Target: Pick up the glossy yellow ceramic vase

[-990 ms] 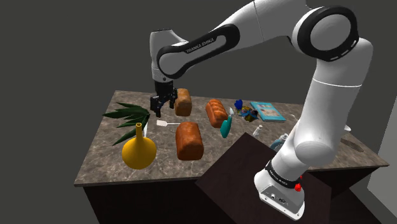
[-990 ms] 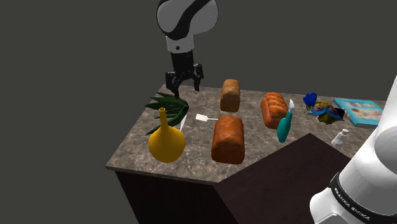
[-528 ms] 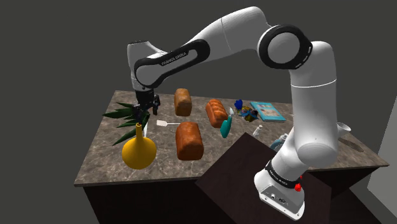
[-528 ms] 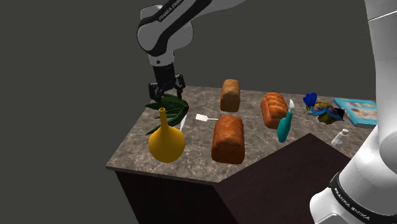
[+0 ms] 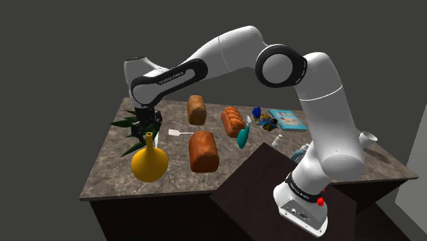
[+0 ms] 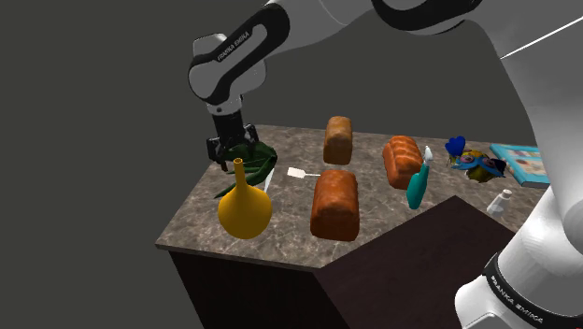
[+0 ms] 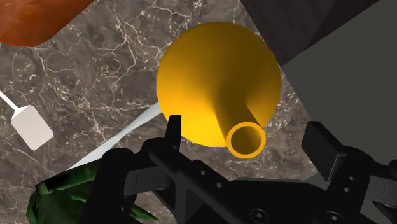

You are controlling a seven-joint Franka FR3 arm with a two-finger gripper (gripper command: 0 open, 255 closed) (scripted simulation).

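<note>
The yellow vase (image 5: 149, 163) (image 6: 245, 210) has a round body and a thin upright neck, and it stands near the front corner of the marbled countertop (image 5: 108, 164). My black gripper (image 5: 145, 128) (image 6: 233, 153) hangs open just above and behind the neck's top. In the wrist view the vase (image 7: 216, 76) lies straight ahead. Its round mouth sits between my gripper's (image 7: 249, 137) spread fingers, about midway, and neither finger touches it.
A green leafy plant (image 5: 132, 124) (image 6: 254, 159) sits right behind the vase, under my hand. A white spoon (image 5: 179, 133), three bread loaves, the nearest (image 5: 203, 150), a teal bottle (image 5: 243, 137) and a book (image 5: 287, 120) lie further along the counter. The stand (image 5: 263, 185) is at the lower right.
The arm has swung toward the shoulder view's left and come down, from over the counter's back part to just above the vase's neck. The fingers stayed apart.
</note>
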